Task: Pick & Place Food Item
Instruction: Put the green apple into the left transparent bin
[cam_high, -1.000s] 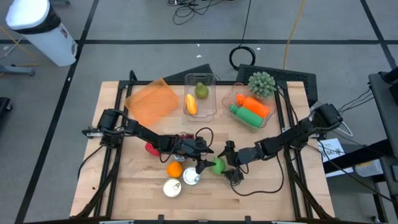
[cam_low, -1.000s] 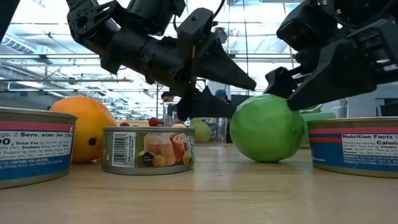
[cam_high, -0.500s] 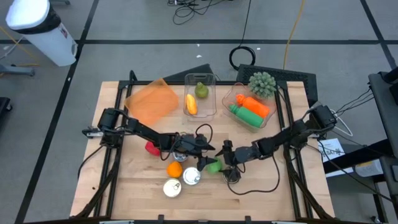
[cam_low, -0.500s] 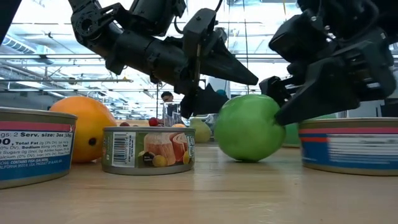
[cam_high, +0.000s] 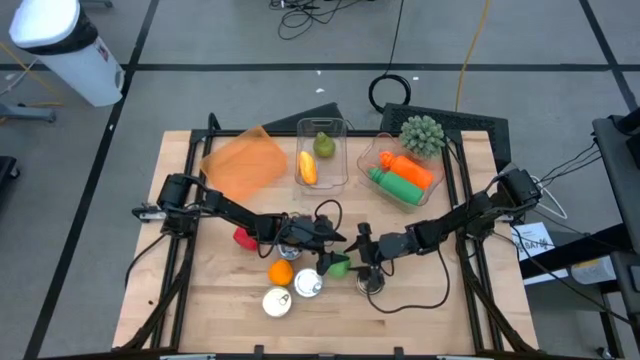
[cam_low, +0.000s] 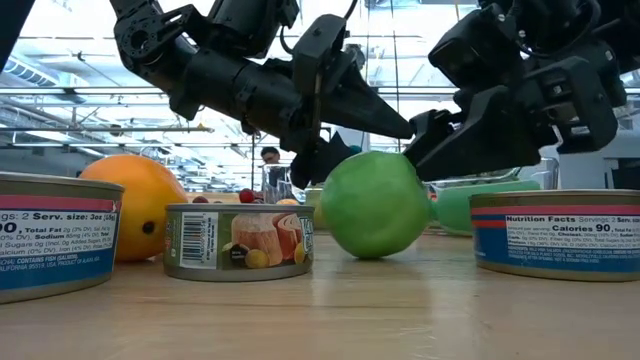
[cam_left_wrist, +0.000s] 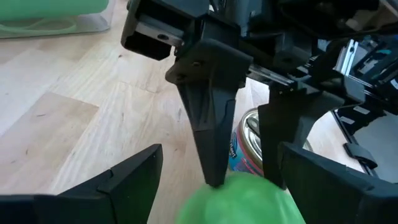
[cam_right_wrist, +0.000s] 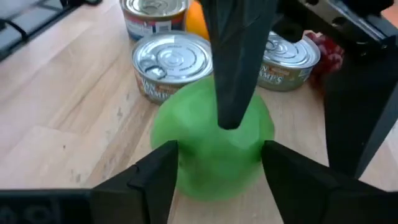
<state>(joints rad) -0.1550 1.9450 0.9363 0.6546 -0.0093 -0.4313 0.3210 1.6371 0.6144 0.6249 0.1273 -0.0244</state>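
Centre of table (cam_high: 200, 300): 1 green fruit (cam_high: 338, 265), resting on the wood. Between both grippers, which meet nose to nose over it.

Right gripper (cam_right_wrist: 217, 168): part open at the green fruit, not yet gripping it. Fruit not lifted.

Left gripper (cam_left_wrist: 217, 186): spread wide, straddling the same fruit from the opposite side, holding nothing.

Nearby count:
- 4 tins: two (cam_high: 278, 302) (cam_high: 308, 285) side by side near the front edge, the third (cam_high: 370, 283) just beside the fruit, under the right arm, the fourth under the left arm.
- 1 orange (cam_high: 281, 271), beside the pair of tins.
- 1 red item (cam_high: 243, 238), under the left arm, kind unclear.
- 2 clear tubs at the back: one (cam_high: 322, 125) with a yellow piece and a green one, the other (cam_high: 372, 158) with orange and green pieces.
- 1 orange sheet (cam_high: 243, 163), back left.
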